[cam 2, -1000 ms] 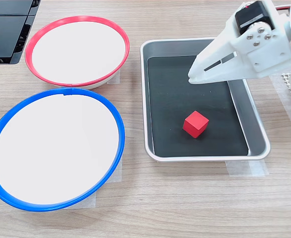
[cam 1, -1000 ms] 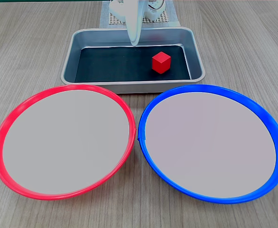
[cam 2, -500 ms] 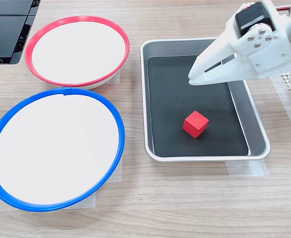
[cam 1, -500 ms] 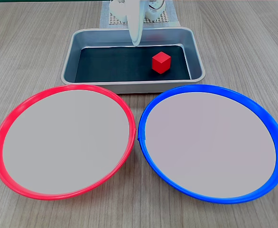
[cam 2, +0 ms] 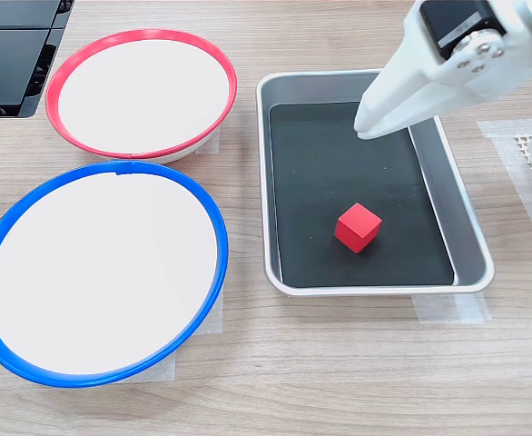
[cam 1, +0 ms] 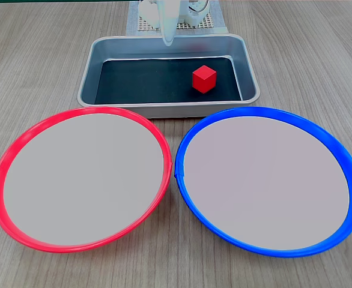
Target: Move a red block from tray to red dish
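Note:
The red block (cam 1: 204, 78) (cam 2: 357, 227) lies on the black bottom of the silver tray (cam 1: 164, 110) (cam 2: 470, 272), towards the first exterior view's right. The red dish (cam 1: 80, 180) (cam 2: 139, 91) holds nothing and sits in front of the tray on the first exterior view's left. My white gripper (cam 1: 168, 41) (cam 2: 366, 130) hangs above the tray's far part, pointing down, its fingers together with nothing between them. It is well apart from the block, which sits nearer the bottom of the second exterior view.
A same-sized blue-rimmed dish (cam 1: 266, 180) (cam 2: 103, 272) holds nothing and lies beside the red one, their rims nearly touching. A perforated mat (cam 1: 143, 24) sits under the arm's base behind the tray. A black object (cam 2: 12, 54) fills the second exterior view's top left corner.
The gripper has lifted and drawn back towards the arm's base, its tip now higher over the tray's far part. The block and both dishes have not moved.

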